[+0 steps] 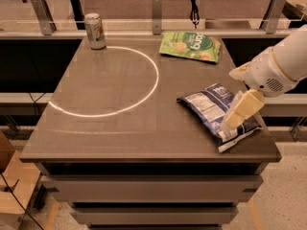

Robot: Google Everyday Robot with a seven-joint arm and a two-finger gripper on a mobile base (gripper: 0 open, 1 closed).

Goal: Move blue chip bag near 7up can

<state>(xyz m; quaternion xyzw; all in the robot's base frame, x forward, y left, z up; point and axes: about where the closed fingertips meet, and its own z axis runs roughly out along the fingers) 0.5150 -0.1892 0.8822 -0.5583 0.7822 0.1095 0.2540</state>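
Gripper: the gripper (233, 123) hangs at the near-right part of the table (110, 128), low over the blue chip bag (206, 108), at the bag's near-right end. It comes down from the white arm (283, 63), which enters from the right.
Gripper state: it is fully open, and does not yet have hold of the bag. It looks in contact with the foil or just above it.
Blue chip bag: it lies flat near the right front corner of the table, with the white label panel facing up.
Long axis of the bag: it runs diagonally, from the far left to the near right. The gripper is over the near-right end.
7up can: the 7up can (95, 30) stands upright at the far-left corner, well apart from the bag.
Direction of the move: as I judge it, the bag must travel diagonally to the far left across the table, through the bright ring of light (144, 97).
Light green snack bag: the light green snack bag (191, 46) lies flat at the far edge, right of centre. It seems to lie beside the straight path, not on it.
Writing: the green bag has big white letters ending in "ong". The print on the blue bag's panel is too small to read. On the can only green and red marks show.
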